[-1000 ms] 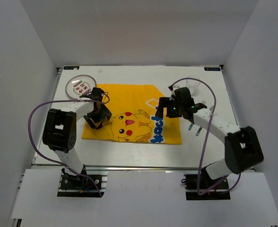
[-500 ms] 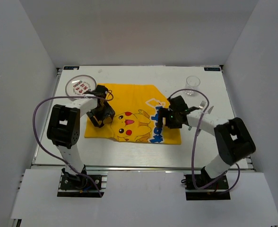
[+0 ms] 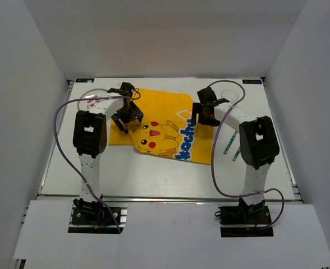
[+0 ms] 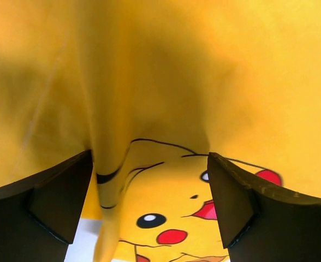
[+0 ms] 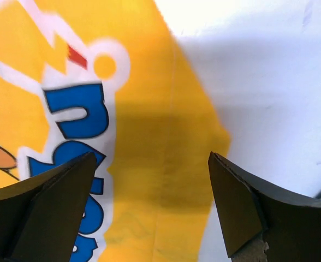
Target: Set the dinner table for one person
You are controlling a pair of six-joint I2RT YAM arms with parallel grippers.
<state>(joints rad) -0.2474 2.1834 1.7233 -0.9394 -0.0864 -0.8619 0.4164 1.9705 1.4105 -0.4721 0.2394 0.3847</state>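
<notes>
The white dinner table carries a yellow Pikachu cloth, lying skewed at its middle. My left gripper hovers over the cloth's left part. In the left wrist view it is open, and a raised fold of cloth runs beside the left finger. My right gripper is over the cloth's right edge. In the right wrist view it is open, with the yellow cloth edge and bare white table under it.
A clear plate with a red pattern lies at the far left, partly behind the left arm. A clear glass stands at the far right. Two teal-handled utensils lie right of the cloth. Purple cables arc over both arms.
Both grippers have moved toward the far side of the table. The cloth has shifted back and turned, and its left side is now bunched into a fold.
</notes>
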